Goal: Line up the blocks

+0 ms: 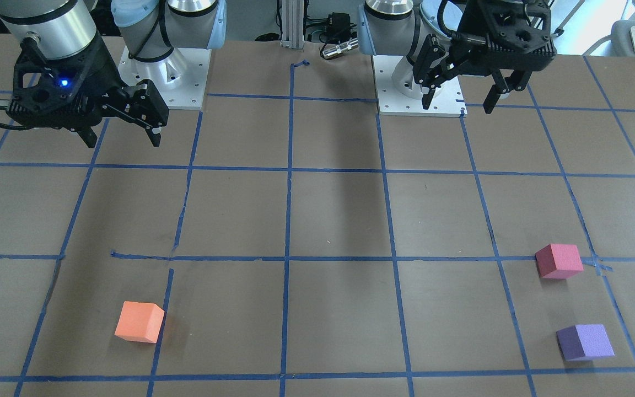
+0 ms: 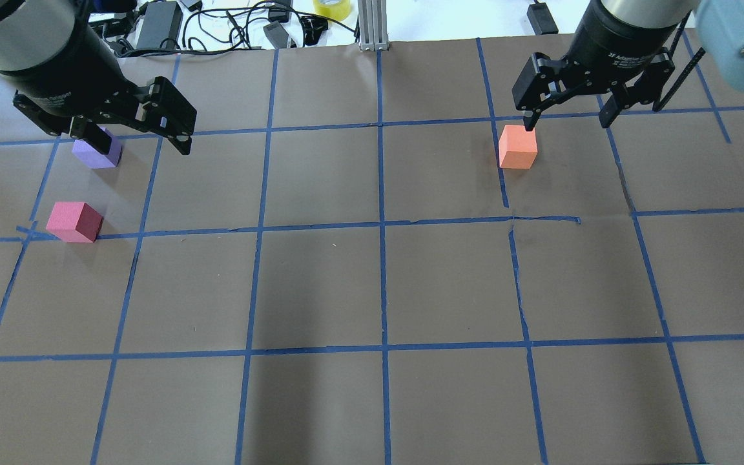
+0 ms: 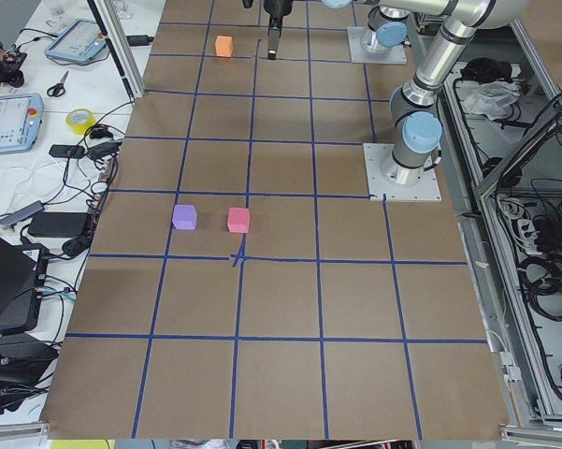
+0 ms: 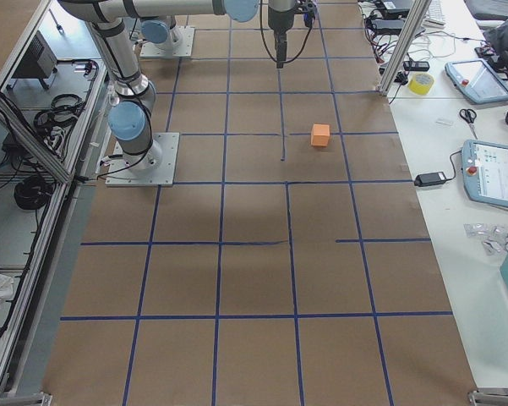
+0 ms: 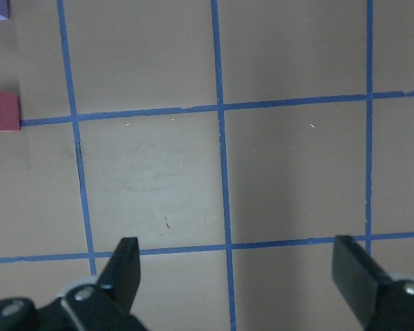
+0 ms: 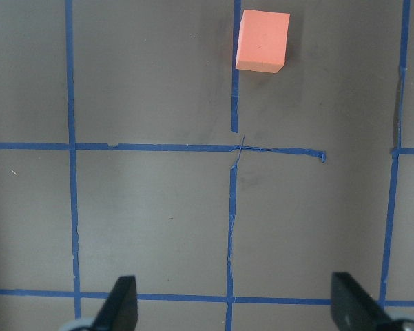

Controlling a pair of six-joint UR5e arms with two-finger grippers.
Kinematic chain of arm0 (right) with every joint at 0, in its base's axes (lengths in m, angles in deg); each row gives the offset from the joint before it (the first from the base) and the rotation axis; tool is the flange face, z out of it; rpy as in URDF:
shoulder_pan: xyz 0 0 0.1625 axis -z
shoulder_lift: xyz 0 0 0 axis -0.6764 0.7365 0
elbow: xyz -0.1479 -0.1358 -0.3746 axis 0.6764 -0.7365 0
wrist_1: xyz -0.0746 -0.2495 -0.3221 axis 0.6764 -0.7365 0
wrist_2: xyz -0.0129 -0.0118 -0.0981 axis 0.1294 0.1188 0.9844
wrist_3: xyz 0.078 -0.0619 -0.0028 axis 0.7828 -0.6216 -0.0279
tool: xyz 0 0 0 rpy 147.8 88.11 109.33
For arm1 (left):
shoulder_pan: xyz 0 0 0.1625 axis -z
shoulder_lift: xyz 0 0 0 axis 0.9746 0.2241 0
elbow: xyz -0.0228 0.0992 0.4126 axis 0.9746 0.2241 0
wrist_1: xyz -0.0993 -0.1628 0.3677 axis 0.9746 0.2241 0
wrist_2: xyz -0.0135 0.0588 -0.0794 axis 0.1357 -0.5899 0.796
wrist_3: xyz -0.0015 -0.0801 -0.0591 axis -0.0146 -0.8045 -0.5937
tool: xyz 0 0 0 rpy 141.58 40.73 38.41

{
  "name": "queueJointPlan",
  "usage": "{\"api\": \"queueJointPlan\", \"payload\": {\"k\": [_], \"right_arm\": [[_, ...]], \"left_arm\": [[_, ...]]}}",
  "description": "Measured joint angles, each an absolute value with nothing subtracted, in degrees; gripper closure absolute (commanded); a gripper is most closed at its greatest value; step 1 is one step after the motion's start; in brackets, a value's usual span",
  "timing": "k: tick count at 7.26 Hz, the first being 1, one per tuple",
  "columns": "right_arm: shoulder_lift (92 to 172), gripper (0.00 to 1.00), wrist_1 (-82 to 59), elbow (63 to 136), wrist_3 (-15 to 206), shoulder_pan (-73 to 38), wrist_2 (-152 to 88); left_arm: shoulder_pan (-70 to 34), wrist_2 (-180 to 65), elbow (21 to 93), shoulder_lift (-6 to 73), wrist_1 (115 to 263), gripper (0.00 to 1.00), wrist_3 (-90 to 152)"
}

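Front view: from across the desk [image 1: 339, 220], facing the robot [image 1: 389, 27], steeply down. Overhead view: from behind the robot, forward and down; both cover the same desk area, turned half round. Side views: high at each desk end, looking along it, farthest off. Wrist views: close, straight down past the jaws; the right one shares the orange block [image 6: 262, 40] with the overhead

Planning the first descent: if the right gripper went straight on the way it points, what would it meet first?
Probably bare table by a blue tape line, not the orange block, which lies off its line. The right gripper is open.
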State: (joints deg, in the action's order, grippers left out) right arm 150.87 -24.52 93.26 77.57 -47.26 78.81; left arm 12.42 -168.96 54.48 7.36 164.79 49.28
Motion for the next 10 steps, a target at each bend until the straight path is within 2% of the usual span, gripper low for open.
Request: {"api": "queueJointPlan", "payload": {"k": [10], "right_arm": [[148.68, 0.0, -25.25, 93.44, 78.2, -46.41, 79.05]], "left_arm": [[12.42, -168.96, 54.48, 7.41, 164.77, 0.0, 49.29]]}}
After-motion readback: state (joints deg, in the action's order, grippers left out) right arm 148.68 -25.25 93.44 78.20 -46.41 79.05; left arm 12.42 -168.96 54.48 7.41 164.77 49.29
